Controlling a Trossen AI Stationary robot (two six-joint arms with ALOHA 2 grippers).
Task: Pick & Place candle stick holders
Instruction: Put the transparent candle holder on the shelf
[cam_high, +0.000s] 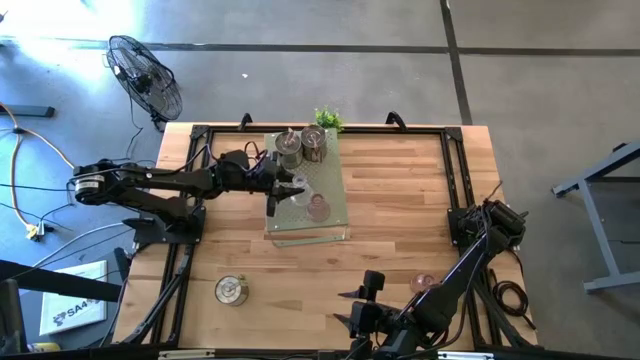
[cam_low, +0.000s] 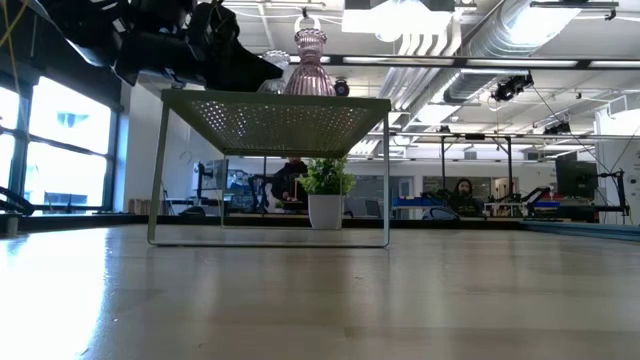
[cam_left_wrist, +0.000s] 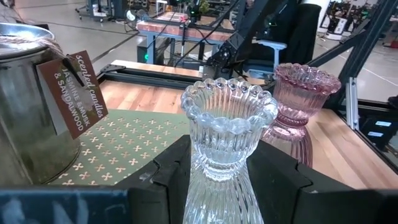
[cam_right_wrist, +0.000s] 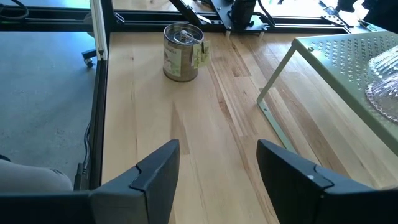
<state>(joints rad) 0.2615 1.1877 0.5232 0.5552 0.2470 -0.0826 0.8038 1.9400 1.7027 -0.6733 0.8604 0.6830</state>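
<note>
The left gripper (cam_high: 292, 190) reaches over the green perforated board (cam_high: 330, 222), its fingers (cam_left_wrist: 168, 171) closed around the clear glass holder (cam_left_wrist: 227, 134). A pink holder (cam_left_wrist: 300, 99) stands just beside it, two metal tins (cam_high: 300, 146) farther along. The right gripper (cam_right_wrist: 217, 165) hovers open above the wooden table (cam_high: 400, 200), near another tin (cam_right_wrist: 182, 51). Beyond lies a workshop with a fan (cam_high: 146, 75).

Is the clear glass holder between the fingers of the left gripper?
Yes, the clear glass holder stands between the left gripper's two dark fingers.
</note>
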